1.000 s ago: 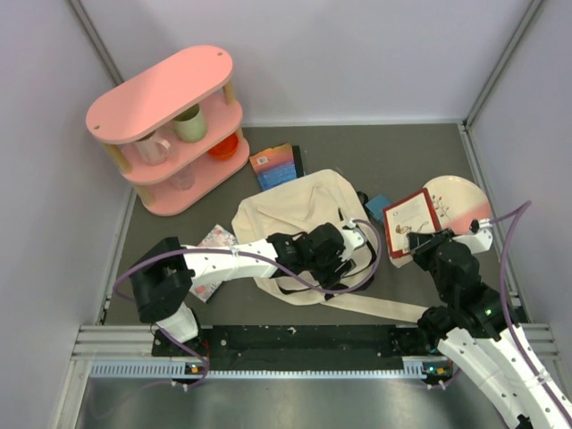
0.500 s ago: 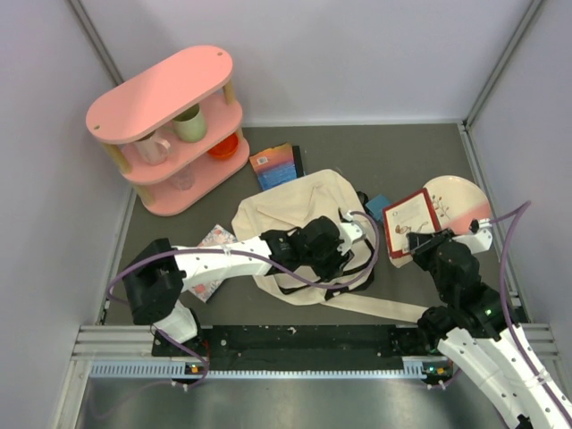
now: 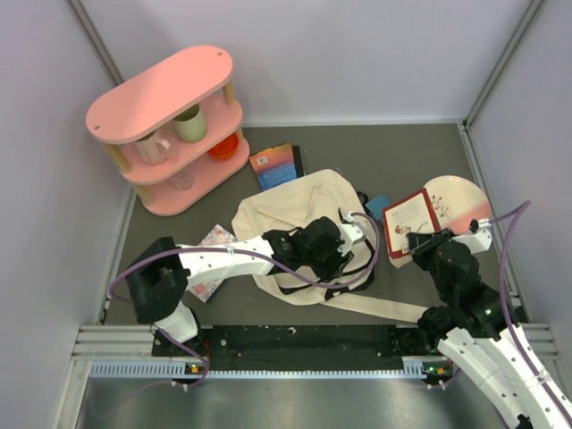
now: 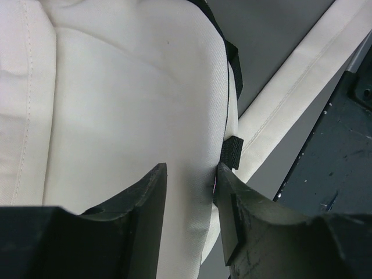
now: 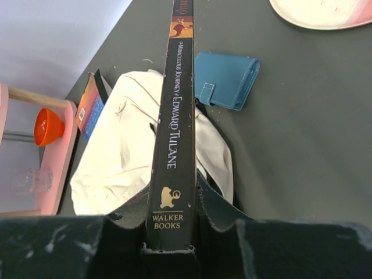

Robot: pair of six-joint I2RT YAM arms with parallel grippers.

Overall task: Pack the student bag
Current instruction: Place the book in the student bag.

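The student bag (image 3: 286, 210) is a cream canvas backpack lying flat mid-table, with one long strap (image 3: 384, 307) trailing toward the right arm's base. My left gripper (image 3: 342, 257) sits at the bag's near right edge. In the left wrist view its jaws (image 4: 190, 174) are closing around a raised fold of the cream canvas (image 4: 116, 104) beside the black trim. My right gripper (image 3: 420, 239) hovers right of the bag, shut on a thin book (image 3: 411, 219) with a red-bordered cover. The right wrist view shows the book's dark spine (image 5: 174, 116) upright between the jaws (image 5: 172, 226), above the bag (image 5: 122, 157).
A pink three-tier shelf (image 3: 170, 125) with mugs and an orange bowl stands at the back left. A blue-orange book (image 3: 275, 165) lies behind the bag and a blue wallet (image 3: 376, 207) at its right. A pink-white plate (image 3: 456, 198) is far right, a patterned booklet (image 3: 210, 255) under the left arm.
My left gripper's jaws have closed in on the bag's fabric and the arm has shifted slightly left. The right arm and its book have not moved.
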